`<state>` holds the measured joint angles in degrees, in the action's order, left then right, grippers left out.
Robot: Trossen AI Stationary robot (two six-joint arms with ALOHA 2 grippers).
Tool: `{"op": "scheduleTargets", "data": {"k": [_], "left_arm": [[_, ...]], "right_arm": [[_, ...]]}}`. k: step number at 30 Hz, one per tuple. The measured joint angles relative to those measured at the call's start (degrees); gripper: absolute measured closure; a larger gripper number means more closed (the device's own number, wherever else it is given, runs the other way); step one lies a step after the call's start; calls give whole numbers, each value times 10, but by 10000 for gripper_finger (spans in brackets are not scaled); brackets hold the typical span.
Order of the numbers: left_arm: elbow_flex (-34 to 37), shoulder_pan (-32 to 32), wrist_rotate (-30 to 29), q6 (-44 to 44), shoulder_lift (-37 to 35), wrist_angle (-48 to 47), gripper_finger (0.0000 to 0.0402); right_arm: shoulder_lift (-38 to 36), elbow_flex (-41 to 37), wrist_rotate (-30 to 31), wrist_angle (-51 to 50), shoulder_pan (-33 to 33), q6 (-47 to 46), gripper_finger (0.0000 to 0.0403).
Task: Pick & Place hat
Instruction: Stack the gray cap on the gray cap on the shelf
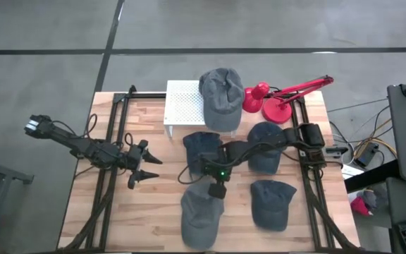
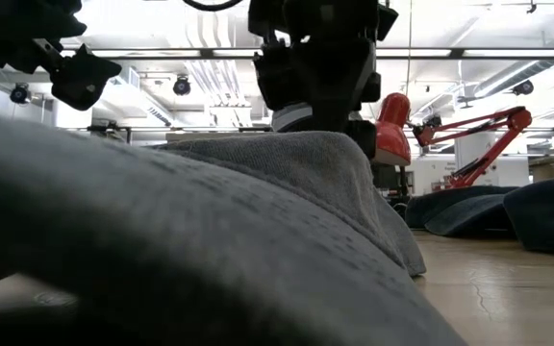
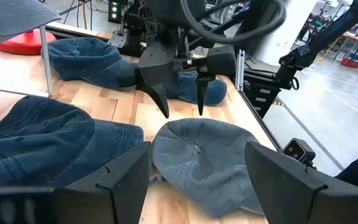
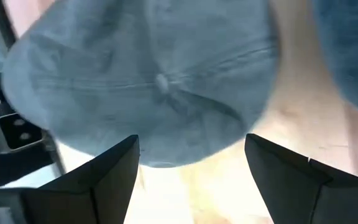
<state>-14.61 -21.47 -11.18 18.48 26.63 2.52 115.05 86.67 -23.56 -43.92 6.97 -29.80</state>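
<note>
Right now your right gripper (image 3: 184, 102) hangs just above the grey hat (image 1: 201, 212) at the table's near edge, fingers spread wide and holding nothing, with the crown button directly beneath them, probably so a straight descent can pinch the fabric there. Your left gripper (image 1: 144, 166) waits off to its side, also spread and empty, well clear of the hats.

Four denim caps spread on the wooden table (image 1: 154, 212): front-left cap (image 1: 201, 212), front-right cap (image 1: 271, 203), two behind; fifth cap (image 1: 222, 95) atop white perforated stand (image 1: 182, 106), red desk lamp (image 1: 277, 99) right of it.
</note>
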Motion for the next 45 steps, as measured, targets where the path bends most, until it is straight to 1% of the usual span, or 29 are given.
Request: {"op": "scheduleTargets", "data": {"k": [6,8,13,17,26,30,33,36,40,45], "left_arm": [[0,0,0,-2,0,0,140],[0,0,0,-2,0,0,140],[0,0,0,-2,0,0,140],[0,0,0,-2,0,0,140],[0,0,0,-2,0,0,140],[0,0,0,-2,0,-1,140],[0,0,0,-1,0,-1,140],[0,0,0,-1,0,-1,140],[0,0,0,-1,0,-1,140],[0,0,0,0,0,-1,140]], "right_arm": [[-5,0,43,-3,0,1,120],[-5,-1,48,-1,0,1,119],[-6,-8,86,1,0,2,115],[6,-10,88,17,0,3,117],[68,-11,81,25,0,4,113],[85,-9,73,23,2,3,123],[87,-10,74,23,2,2,141],[87,-11,80,22,2,2,171],[85,-11,89,18,2,2,226],[71,-12,94,2,2,14,307]]}}
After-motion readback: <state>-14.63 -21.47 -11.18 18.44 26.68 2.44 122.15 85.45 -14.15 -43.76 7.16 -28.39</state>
